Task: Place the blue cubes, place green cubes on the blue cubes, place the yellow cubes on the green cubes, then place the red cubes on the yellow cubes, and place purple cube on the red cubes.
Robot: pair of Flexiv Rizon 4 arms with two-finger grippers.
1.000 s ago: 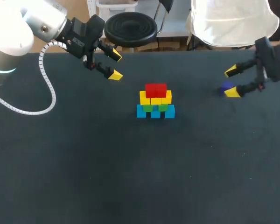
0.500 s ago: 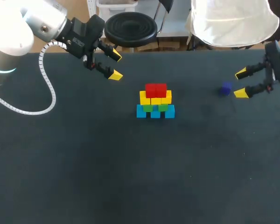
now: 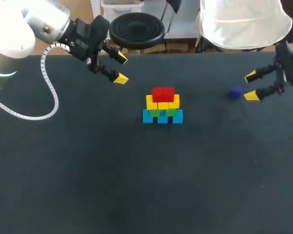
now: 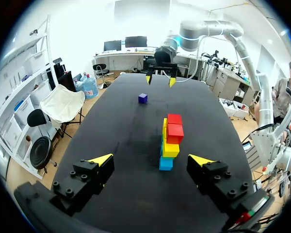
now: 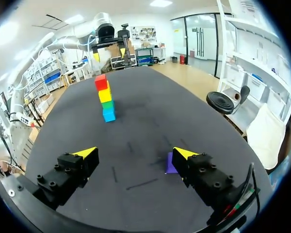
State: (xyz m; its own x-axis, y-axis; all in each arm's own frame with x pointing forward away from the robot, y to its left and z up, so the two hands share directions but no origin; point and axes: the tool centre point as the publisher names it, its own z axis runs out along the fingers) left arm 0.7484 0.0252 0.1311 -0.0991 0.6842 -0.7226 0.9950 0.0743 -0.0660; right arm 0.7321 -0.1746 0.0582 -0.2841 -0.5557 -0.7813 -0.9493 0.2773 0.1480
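Likely light and rigid, the purple cube (image 3: pixel 236 91) lies just beside one fingertip of the right gripper (image 3: pixel 252 86), jaws spread and empty; best pinched across two flat sides

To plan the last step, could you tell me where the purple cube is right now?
In the head view the purple cube sits at the right of the table, just beside the open right gripper, well apart from the cube stack.

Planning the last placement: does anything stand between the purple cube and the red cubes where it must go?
Nothing visible does. Only bare table lies between the purple cube and the red cubes. The open right hand is on the cube's other side, away from them.
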